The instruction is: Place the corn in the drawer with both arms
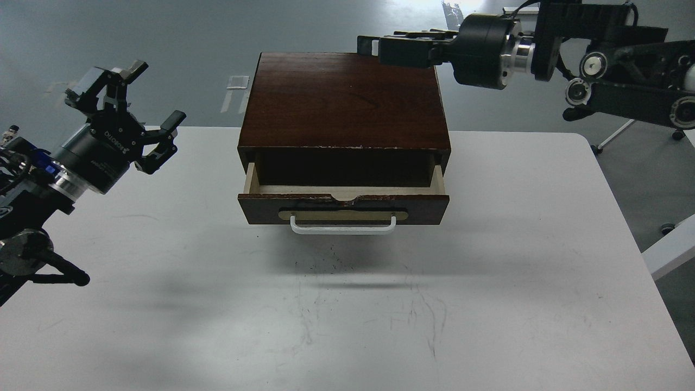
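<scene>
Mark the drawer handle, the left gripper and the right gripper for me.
drawer handle (343,228): head view, middle of the white bar.
left gripper (145,103): head view, gap between its spread fingers.
right gripper (368,45): head view, at the fingertips.

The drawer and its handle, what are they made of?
The drawer looks like wood: dark glossy brown front with pale bare wood inside and chips along its top edge. The handle is a smooth white bar, maybe plastic or painted metal; I cannot tell which. It sits on a pale gold oval plate, likely metal.
</scene>
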